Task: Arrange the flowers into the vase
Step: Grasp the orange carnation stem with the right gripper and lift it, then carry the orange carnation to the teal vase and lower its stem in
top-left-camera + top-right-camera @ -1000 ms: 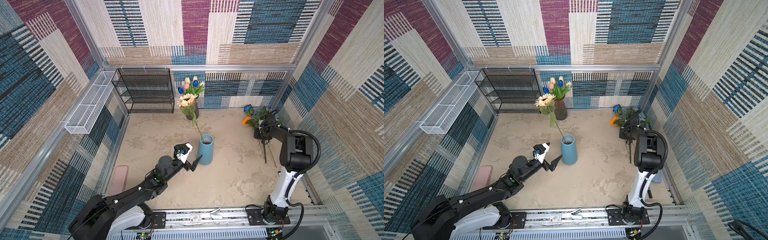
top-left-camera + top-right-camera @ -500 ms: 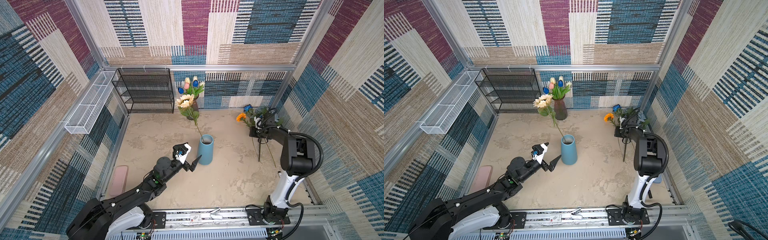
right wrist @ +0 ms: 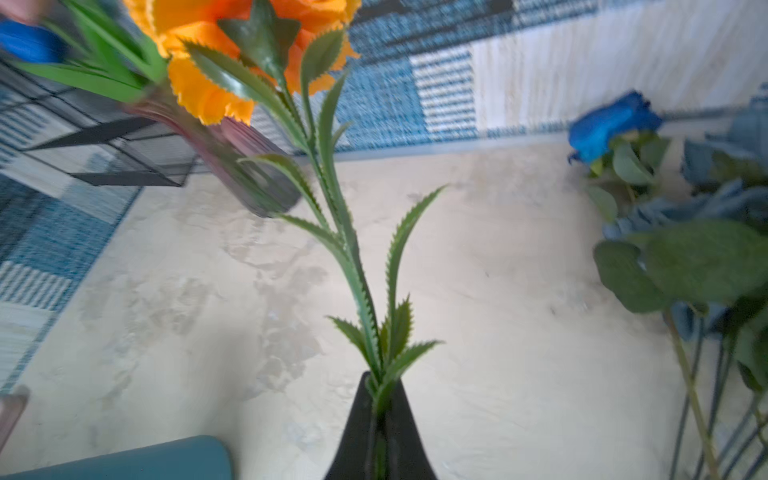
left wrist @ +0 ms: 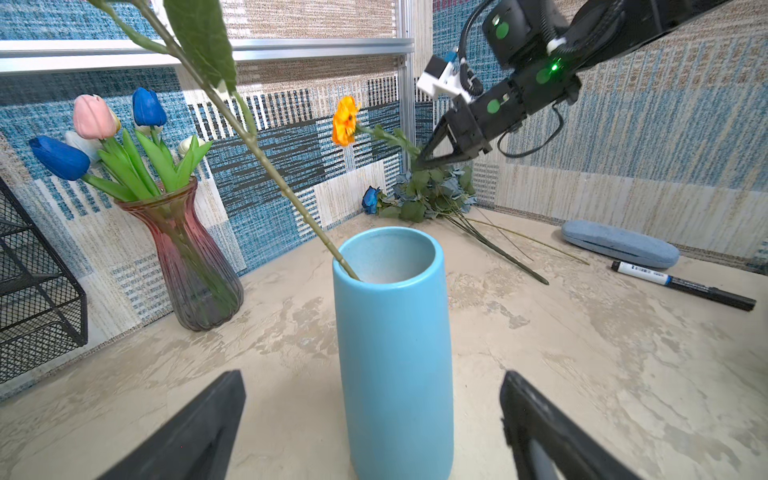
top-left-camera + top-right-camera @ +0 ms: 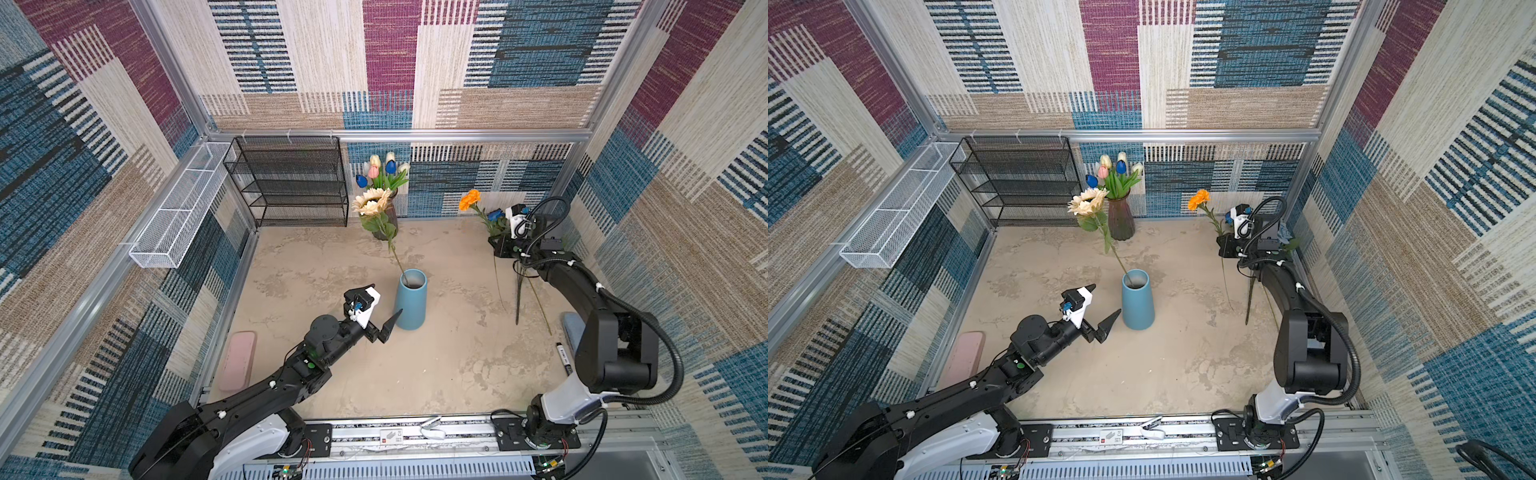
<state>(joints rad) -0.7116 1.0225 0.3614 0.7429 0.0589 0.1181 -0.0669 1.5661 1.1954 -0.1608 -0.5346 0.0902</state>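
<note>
The light blue vase (image 5: 411, 303) (image 5: 1137, 303) stands mid-floor with a cream sunflower (image 5: 371, 202) (image 5: 1088, 200) leaning out of it. My left gripper (image 5: 382, 300) (image 4: 372, 374) is open, its fingers on either side of the vase's near side without touching it. My right gripper (image 5: 496, 243) (image 3: 380, 382) is shut on the stem of the orange flower (image 5: 470, 199) (image 3: 199, 83), held up in the air at the back right. Below it a bright blue rose (image 4: 370, 199) and dusty-blue roses (image 4: 436, 191) lie on the floor.
A glass vase of tulips (image 5: 384, 178) stands at the back wall beside a black mesh shelf (image 5: 291, 183). A white wire basket (image 5: 178, 208) hangs on the left wall. A blue case (image 4: 619, 245) and a marker (image 4: 681, 284) lie at the right, a pink case (image 5: 237, 360) at the left.
My right gripper has closed on the orange flower's stem and lifted it off the pile, up and a little leftward. The left arm has stayed put.
</note>
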